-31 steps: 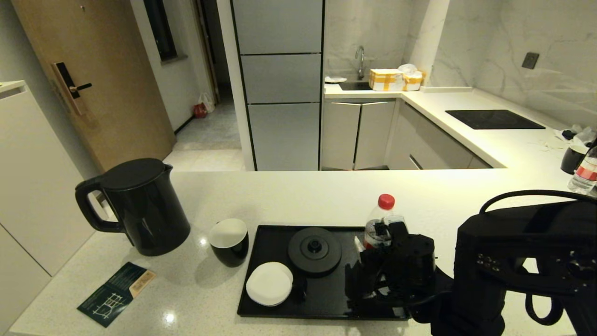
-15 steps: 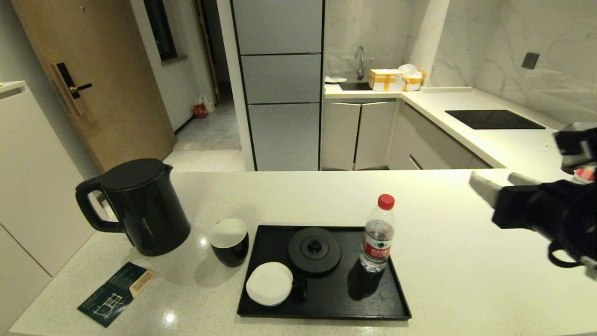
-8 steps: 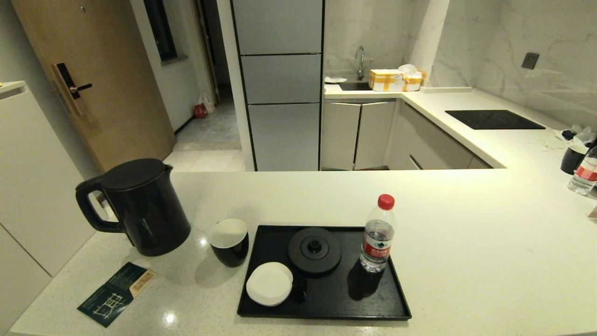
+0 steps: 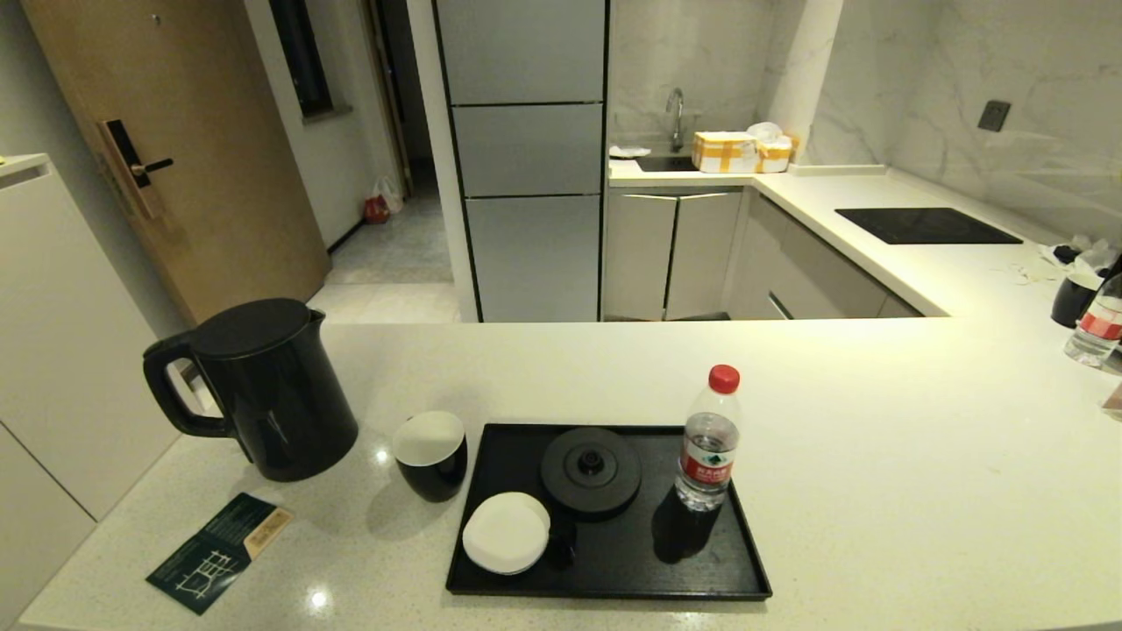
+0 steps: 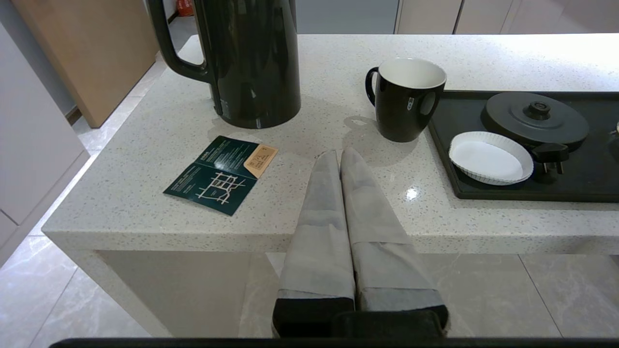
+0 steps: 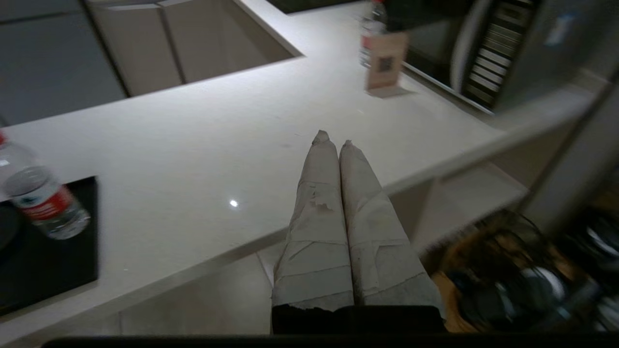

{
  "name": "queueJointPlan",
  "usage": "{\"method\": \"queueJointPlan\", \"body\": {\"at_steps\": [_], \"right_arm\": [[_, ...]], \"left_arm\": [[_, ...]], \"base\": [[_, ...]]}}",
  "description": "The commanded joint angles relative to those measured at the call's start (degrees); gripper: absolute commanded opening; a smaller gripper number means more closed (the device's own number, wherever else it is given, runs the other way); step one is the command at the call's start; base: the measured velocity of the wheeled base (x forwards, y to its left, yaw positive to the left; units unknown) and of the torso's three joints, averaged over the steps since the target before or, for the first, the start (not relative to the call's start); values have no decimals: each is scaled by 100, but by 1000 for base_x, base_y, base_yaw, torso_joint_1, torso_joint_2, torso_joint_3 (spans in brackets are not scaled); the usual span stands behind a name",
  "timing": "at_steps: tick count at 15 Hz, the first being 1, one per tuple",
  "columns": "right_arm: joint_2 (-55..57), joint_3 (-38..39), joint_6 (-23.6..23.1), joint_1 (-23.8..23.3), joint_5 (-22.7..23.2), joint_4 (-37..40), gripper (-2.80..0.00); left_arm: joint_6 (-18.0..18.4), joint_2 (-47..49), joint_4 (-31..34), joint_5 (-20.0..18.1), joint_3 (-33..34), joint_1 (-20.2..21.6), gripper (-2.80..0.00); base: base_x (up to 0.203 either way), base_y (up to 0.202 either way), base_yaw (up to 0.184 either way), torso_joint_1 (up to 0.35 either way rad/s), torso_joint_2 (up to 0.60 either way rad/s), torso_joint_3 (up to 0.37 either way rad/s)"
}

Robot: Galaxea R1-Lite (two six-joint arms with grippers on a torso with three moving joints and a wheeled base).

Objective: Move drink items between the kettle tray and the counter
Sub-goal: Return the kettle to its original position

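The black kettle (image 4: 263,386) stands on the cream counter (image 4: 877,456) at the left, with the black cup (image 4: 429,456) beside it, just off the black tray (image 4: 614,561). The red-capped bottle (image 4: 708,443) stands upright on the tray's right part. Neither arm shows in the head view. My left gripper (image 5: 338,153) is shut and empty, held off the counter's front edge, short of the cup (image 5: 408,96) and kettle (image 5: 251,58). My right gripper (image 6: 332,140) is shut and empty over the counter's front edge, well to the right of the bottle (image 6: 41,203).
On the tray lie the round kettle base (image 4: 591,469) and a white saucer (image 4: 506,532). A dark green leaflet (image 4: 219,550) lies at the front left. A second bottle (image 4: 1091,329) and cup (image 4: 1074,298) stand far right. The hob panel (image 4: 925,225) is behind.
The right arm let go of the bottle on the tray, swung away to the right and left the head view. The bottle, cup and kettle have stayed put.
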Motion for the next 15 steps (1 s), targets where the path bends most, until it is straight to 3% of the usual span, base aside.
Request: {"method": "queueJointPlan", "body": {"at_steps": [1,5,7,11,15], "right_arm": [[-818,1131,-4,-26,754,-1524,-280],[-917,3632,114,-36,1774,-4902,-280],[-944,4110,129,-39,2232,-5851,-280],[-944,4239,94,-39,2376,-5807,-280],[-944,5844,152,-47,2575,-4853,-280]], "left_arm": [[-6,7,1,2,0,0,-280],[1,-1,1,2,0,0,-280],[1,-1,1,2,0,0,-280],[1,7,-147,-6,34,0,-280],[1,7,-149,-7,35,0,-280]], "base": [[0,0,0,0,0,0],[0,0,0,0,0,0],[0,0,0,0,0,0],[0,0,0,0,0,0],[0,0,0,0,0,0]]}}
